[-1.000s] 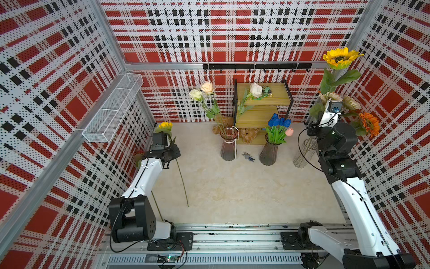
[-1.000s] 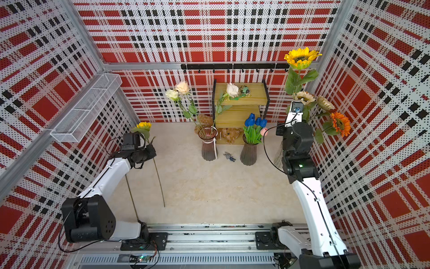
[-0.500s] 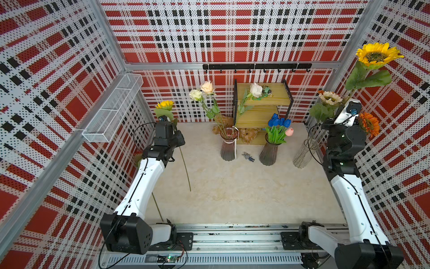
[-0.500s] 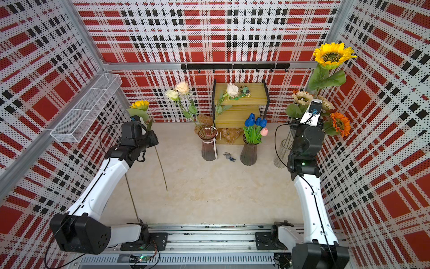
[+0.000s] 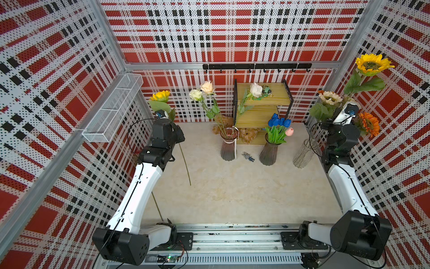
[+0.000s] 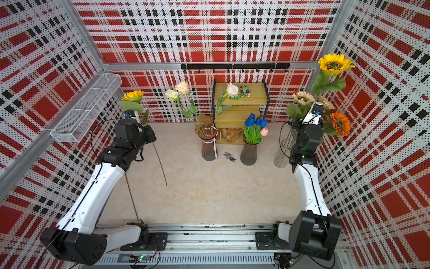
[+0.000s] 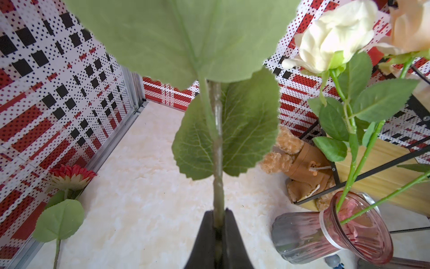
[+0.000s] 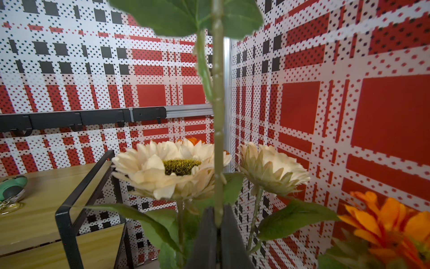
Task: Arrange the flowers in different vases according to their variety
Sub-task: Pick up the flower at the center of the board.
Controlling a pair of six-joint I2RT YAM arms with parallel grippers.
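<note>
So, both grippers were clamped on stems. The left gripper [image 7: 218, 220] had its jaws pinched tight on a small yellow sunflower [image 5: 160, 95], held upright near the left wall with the bare stem end dangling above the floor. Its big leaves blocked most of the left wrist view.

The right gripper [image 8: 217, 219] was squeezed onto the stem of a tall yellow sunflower [image 5: 372, 64], head way up in the far right corner. Crowding right around that gripper were two cream sunflowers [image 8: 172, 167] and an orange sunflower [image 5: 370, 123]. The clear vase [image 5: 303, 153] stood just below them with stems in it.

Further out, the cream-white roses [image 5: 202, 92] sat in one purple vase [image 5: 229, 146] mid-table, and the blue and pink tulips [image 5: 279, 123] in the other purple vase [image 5: 270, 152] beside it. A tiny figure [image 5: 248, 157] lay between the two. Behind them were a wooden shelf [image 5: 263, 102] and brown plush toys [image 5: 249, 135].

A red sunflower [image 7: 69, 177] lay on the floor by the left wall, under the wire basket [image 5: 111, 109].
</note>
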